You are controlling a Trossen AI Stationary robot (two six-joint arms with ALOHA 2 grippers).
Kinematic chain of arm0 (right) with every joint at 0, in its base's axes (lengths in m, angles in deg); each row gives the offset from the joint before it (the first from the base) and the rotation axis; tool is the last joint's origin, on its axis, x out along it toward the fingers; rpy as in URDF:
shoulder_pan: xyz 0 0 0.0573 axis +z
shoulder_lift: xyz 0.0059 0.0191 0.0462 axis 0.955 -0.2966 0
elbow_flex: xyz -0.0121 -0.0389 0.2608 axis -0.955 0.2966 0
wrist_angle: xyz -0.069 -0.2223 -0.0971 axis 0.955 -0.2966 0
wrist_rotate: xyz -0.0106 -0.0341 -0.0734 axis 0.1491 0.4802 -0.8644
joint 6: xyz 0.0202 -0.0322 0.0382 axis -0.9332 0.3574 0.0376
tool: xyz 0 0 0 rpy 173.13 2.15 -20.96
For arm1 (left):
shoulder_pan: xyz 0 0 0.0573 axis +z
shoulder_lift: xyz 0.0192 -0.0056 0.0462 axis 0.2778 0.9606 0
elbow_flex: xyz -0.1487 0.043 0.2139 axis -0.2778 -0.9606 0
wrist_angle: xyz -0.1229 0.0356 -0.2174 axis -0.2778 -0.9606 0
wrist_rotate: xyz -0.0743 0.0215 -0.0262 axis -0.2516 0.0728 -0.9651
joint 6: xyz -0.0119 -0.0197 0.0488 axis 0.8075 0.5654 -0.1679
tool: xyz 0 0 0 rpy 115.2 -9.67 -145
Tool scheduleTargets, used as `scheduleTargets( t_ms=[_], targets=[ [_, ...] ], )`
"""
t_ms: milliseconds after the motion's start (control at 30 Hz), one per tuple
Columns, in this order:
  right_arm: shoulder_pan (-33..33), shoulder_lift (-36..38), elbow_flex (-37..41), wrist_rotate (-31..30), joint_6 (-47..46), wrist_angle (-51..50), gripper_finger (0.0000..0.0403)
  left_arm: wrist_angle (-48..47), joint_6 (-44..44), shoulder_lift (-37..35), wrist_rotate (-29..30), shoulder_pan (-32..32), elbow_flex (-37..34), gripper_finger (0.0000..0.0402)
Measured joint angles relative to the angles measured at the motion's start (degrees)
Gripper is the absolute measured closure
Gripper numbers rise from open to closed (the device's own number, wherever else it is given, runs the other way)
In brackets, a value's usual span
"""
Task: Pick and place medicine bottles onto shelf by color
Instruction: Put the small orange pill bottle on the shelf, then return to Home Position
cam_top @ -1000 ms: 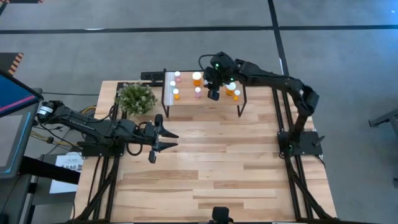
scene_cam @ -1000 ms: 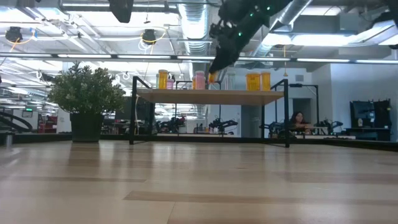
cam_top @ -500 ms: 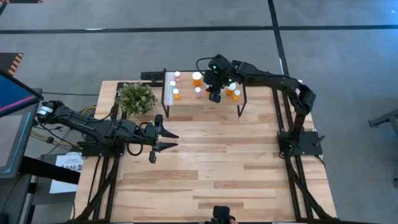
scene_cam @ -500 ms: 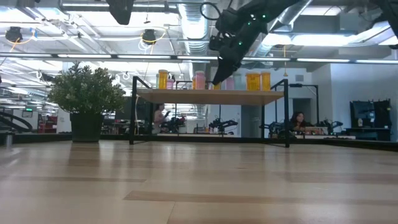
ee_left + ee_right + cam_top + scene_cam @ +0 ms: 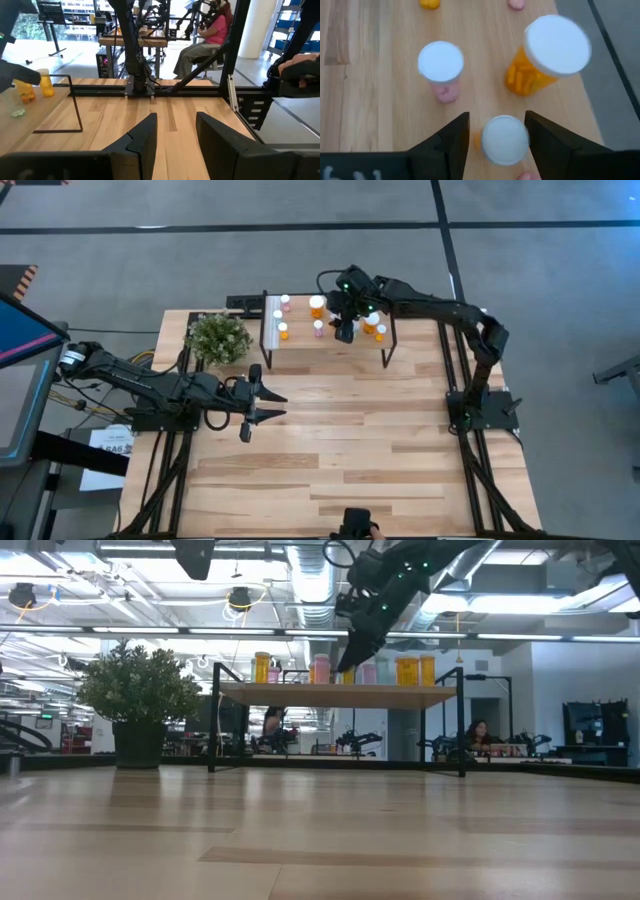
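Note:
The shelf (image 5: 330, 342) stands at the table's far edge, and several white-capped medicine bottles stand on its wood top. My right gripper (image 5: 497, 132) hangs over the shelf, slanting down and open, with a small orange bottle (image 5: 505, 141) upright on the board between its fingers. A pink bottle (image 5: 440, 67) and a wide orange bottle (image 5: 547, 60) stand just beyond it. In the low view my right gripper (image 5: 348, 662) reaches down to the bottle row. My left gripper (image 5: 275, 405) waits open and level over the table's left middle, with nothing between its fingers (image 5: 145, 142). My right gripper has a visible gap between one finger (image 5: 455, 140) and the small orange bottle's white cap (image 5: 492, 142). The other finger (image 5: 545, 137) stands right at the cap's edge, and I cannot tell whether it touches. The bottle stands upright on the shelf top.
A potted green plant (image 5: 218, 338) stands to the left of the shelf. More orange bottles (image 5: 375, 330) stand near the shelf's right end, and small pink and orange ones (image 5: 283, 320) near its left end. Bare wooden tabletop (image 5: 340, 440) lies in front of the shelf.
My right gripper has sunk a little over the shelf with the small orange bottle. The bottle now stands on the board, and the fingers have opened away from it.

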Motion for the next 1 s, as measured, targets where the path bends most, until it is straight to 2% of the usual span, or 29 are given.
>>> scheduleTargets(
  t_ms=[467, 567, 633, 767, 867, 1000],
  targets=[
    [0.98, 0.09, -10.48, 0.01, -3.04, -9.91, 0.0183, -0.45, -0.02, 0.0, 0.08, 0.0, 0.0, 0.0278],
    [1.5, 0.53, -12.15, 0.02, -4.15, -12.94, 0.0183, -0.47, -0.02, 0.0, 1.61, 0.0, 0.0, 0.0278],
    [2.27, 1.99, -12.15, 0.61, -4.29, -14.19, 0.0184, -0.49, -0.05, -0.02, 2.49, 0.02, 0.0, 0.0278],
    [5.33, 6.24, -12.17, 5.56, -5.42, -15.78, 0.0192, -0.32, -0.46, -0.4, 5.03, 0.14, 0.04, 0.0278],
    [8.54, 10.29, -11.91, 5.92, -5.72, -16.14, 0.0198, -1.43, 0.11, -1.53, 5.85, 0.66, 0.75, 0.0278],
    [13.05, 17.02, -7.2, 5.92, -7.48, -12.69, 0.0205, -2.69, 1.11, -3.72, 5.86, 1.25, 1.61, 0.0278]
  ],
)
